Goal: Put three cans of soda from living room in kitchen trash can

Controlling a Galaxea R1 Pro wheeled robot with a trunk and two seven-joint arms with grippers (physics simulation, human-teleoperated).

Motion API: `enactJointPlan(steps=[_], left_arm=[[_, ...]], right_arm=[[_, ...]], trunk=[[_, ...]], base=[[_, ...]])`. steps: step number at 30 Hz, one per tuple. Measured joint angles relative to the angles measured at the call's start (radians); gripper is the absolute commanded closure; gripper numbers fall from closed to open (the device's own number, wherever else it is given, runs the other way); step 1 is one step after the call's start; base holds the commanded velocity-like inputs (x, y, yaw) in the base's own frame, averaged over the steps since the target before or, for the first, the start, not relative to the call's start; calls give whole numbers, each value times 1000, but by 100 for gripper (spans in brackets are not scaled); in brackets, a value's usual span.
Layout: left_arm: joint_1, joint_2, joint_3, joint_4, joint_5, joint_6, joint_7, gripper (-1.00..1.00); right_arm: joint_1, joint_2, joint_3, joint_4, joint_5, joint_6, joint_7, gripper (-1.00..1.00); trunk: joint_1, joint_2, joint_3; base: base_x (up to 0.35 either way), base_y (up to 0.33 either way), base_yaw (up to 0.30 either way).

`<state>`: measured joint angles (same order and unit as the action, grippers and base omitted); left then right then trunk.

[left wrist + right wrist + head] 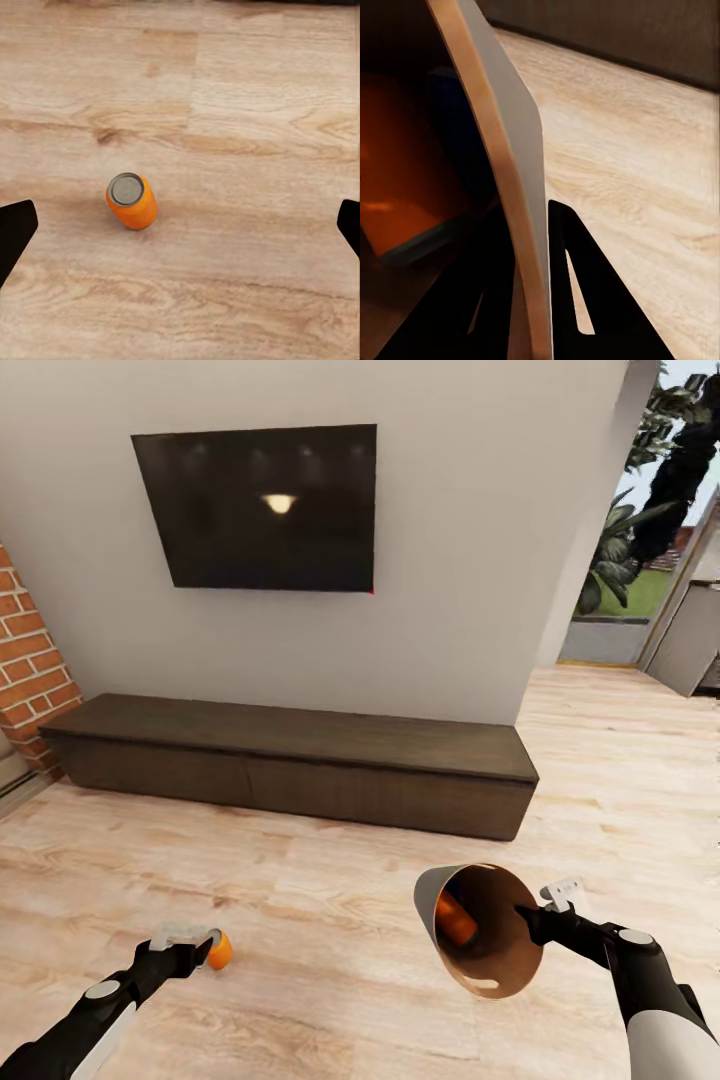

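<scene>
The right claw (527, 917) hides part of the bin's (480, 930) rim; the orange can (455, 920) inside shows only partly, the rest shadowed.

surface: light wood plank floor (330, 880) | on it: long dark low cabinet (300, 760) at 12 o'clock against the wall | orange can (132, 199) upright at 7 o'clock
</scene>
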<state>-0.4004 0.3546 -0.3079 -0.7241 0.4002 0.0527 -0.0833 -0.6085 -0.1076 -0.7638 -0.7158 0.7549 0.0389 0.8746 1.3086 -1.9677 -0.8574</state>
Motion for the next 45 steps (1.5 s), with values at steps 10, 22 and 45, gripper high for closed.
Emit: enactJointPlan(steps=[10,22,45], left_arm=[[-8,1,-3,2,2,135,-25,-100],[-286,11,3,254,-2,505,-113,-100],[-307,3,-3,307,-2,499,-95,-100]], right_arm=[[5,3,1,0,4,0,0,100],[6,5,2,0,5,0,-2,100],[6,17,2,1,6,0,-5,100]], trunk=[[0,0,9],[0,0,19],[4,-7,24]], base=[[246,248,-226],[209,262,-216],[24,124,-58]])
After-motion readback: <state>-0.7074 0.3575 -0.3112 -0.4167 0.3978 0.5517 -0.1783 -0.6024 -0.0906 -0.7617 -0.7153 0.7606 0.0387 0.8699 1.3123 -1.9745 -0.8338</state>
